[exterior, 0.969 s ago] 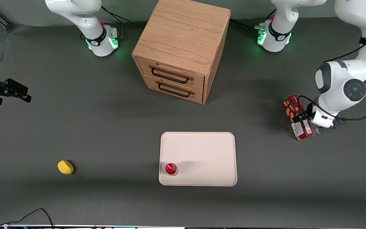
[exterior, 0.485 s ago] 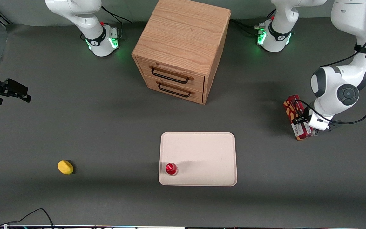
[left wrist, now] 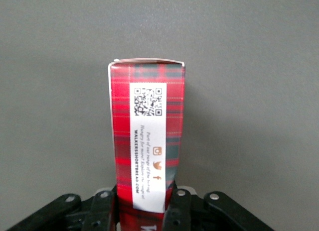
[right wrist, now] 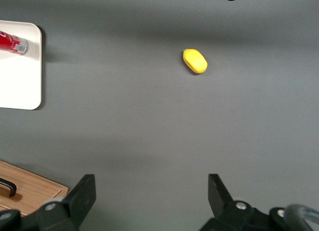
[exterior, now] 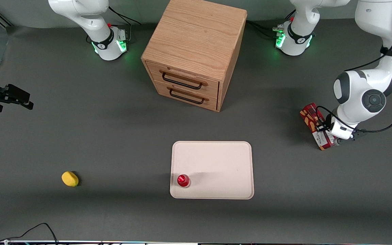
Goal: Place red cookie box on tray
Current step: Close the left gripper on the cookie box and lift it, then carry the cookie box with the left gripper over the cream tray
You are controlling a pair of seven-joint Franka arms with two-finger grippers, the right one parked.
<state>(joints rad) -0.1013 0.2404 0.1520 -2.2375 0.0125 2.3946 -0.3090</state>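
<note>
Now, in short —
Gripper: the gripper [left wrist: 142,208] is clamped on one end of the red cookie box [left wrist: 147,136], a finger [left wrist: 174,211] pressed to each long side.
Change: compared with a moment ago, the box in the front view's right middle [exterior: 315,126] has swung and tilted slightly, so the grasp looks made and the lift is yet to begin.
Box: long, narrow, red plaid, white label strip with a code square.
Tray: the tray [exterior: 213,153] sits lower centre, well apart from the box, with a red-capped bottle [exterior: 183,180] in one corner.

Wooden drawer cabinet [exterior: 194,51], red-capped bottle [exterior: 183,180], yellow lemon [exterior: 70,178]
</note>
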